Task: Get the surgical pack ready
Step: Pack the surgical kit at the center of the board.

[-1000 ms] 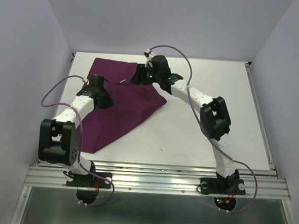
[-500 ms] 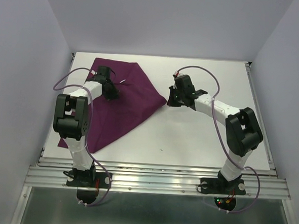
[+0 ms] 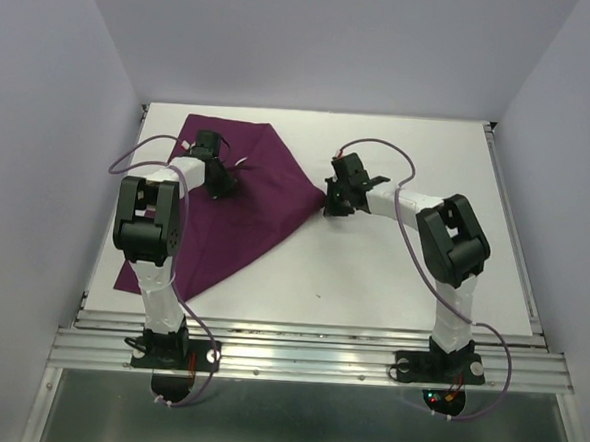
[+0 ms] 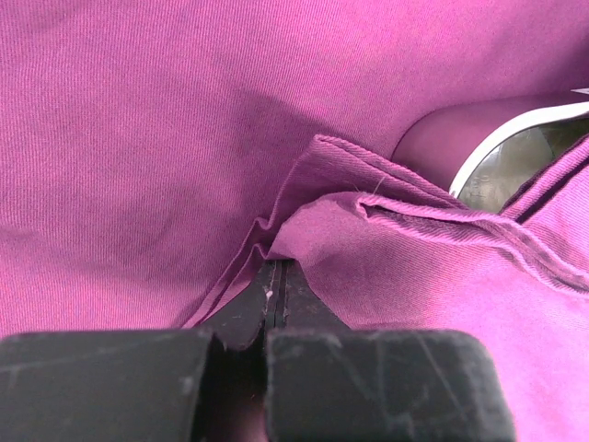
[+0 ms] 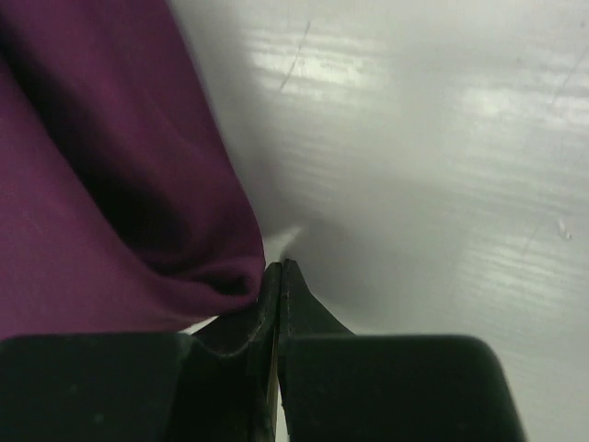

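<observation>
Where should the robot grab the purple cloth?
The purple cloth is best pinched at its pointed right corner, coming from the right over the table: that corner sticks out thin and free. The right gripper sits shut there.

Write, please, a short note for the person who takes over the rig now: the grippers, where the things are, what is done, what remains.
Left gripper: shut on a fold of the purple drape, beside the steel tray, whose rim peeks out from under the cloth.
Right gripper: shut at the drape's right corner, low over the table; whether it pinches cloth is unclear.
Done: the drape partly covers the tray.
Left: fold it into a neat rectangle. Nothing else of the pack shows.
</observation>
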{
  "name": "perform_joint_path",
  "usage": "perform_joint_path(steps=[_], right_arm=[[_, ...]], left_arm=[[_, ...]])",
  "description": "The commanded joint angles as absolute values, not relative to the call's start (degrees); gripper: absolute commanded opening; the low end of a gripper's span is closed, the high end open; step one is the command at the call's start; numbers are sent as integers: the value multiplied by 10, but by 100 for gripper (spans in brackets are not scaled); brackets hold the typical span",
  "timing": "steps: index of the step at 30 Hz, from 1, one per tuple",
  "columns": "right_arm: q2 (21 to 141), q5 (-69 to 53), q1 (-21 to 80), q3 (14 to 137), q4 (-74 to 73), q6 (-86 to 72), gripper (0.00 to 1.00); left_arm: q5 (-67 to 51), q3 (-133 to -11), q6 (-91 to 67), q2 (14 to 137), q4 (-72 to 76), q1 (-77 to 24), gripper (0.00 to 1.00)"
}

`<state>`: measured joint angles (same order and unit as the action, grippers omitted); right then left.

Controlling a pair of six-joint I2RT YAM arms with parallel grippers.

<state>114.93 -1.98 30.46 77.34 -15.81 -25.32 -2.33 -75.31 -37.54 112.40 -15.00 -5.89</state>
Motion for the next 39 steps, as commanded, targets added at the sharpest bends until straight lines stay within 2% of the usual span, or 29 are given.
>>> perform_joint_path(steps=[1,7,11,16,20,22,27,29,35,39], right_arm=[[1181,-4,308,842,-142,-265,1],[1204,18,308,879,-143,-275,1],[1190,34,308,860,-151,-272,1],[1108,67,308,795,-152,-273,1],[1054,73,308,790,-143,-260,2],[1056,80,308,816,-144,-252,3],[1159,112,302,927,-180,-241,5],[1203,115,296,1017,-205,-243,5],[1365,72,296,1235,-274,-241,5],[1420,28,296,1280,-276,-244,4]], left_arm=[[-6,-750,-371,1120,-163,-54,0],[-6,-752,-364,1129,-162,-54,0],[-6,-752,-360,1129,-163,-54,0],[15,-755,-359,1121,-166,-52,0],[22,-761,-359,1117,-171,-51,0],[21,-767,-359,1118,-174,-50,0],[22,-791,-358,1136,-185,-50,0],[19,-795,-358,1143,-187,-50,0],[19,-810,-354,1159,-195,-50,0],[17,-830,-348,1176,-200,-51,0]])
